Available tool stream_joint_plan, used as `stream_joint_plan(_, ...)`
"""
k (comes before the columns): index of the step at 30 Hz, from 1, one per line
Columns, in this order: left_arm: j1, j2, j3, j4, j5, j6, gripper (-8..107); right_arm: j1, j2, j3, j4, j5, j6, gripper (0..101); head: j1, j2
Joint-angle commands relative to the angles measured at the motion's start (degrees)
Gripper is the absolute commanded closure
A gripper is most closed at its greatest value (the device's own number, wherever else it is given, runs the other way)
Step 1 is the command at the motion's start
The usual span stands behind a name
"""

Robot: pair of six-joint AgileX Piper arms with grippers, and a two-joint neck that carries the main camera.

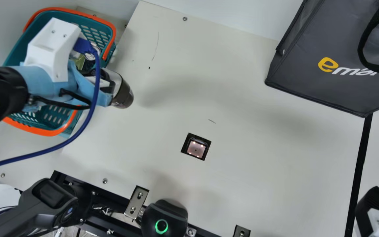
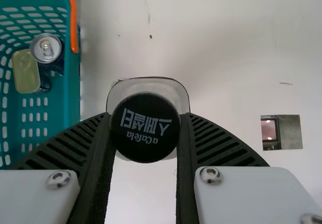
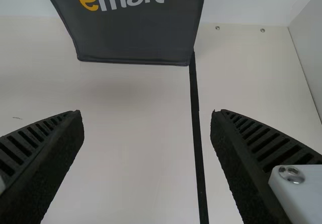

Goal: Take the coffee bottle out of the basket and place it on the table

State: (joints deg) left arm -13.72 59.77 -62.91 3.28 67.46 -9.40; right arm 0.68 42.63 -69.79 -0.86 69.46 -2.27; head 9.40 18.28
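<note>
One black cap (image 2: 145,127) tops the bottle (image 2: 151,84), left wrist view.

Main view: taken from the neck, high over the desk (image 1: 258,184), facing steeply down; desk edges run aslant across it. Widest of the three. Left wrist view: nearer, facing down onto the coffee bottle (image 1: 122,95) at close range, cap end-on. Shares basket (image 1: 44,132) and square insert (image 1: 196,148) with main. Right wrist view: above the desk, facing down at a slant toward the bag (image 1: 308,69). Shares bag and black strip (image 1: 361,158) with main. Short dark mark (image 1: 212,121): common to all three.
</note>
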Motion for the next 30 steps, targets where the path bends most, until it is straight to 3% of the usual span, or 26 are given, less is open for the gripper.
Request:
stream_joint_plan(1, -1.4, 0.0, 0.9, 0.6, -0.4, -1.4, 89, 0.0, 0.0, 0.0, 0.0, 0.0, 0.0, 10, -1.5, 0.1)
stream_joint_plan(12, -4.9, 0.7, 5.1, 2.8, -3.5, -5.7, 89, 0.0, 0.0, 0.0, 0.0, 0.0, 0.0, 10, -1.5, 0.1)
stream_joint_plan(30, -7.5, 1.8, 8.3, 3.9, -5.7, -11.2, 89, 0.0, 0.0, 0.0, 0.0, 0.0, 0.0, 10, -1.5, 0.1)
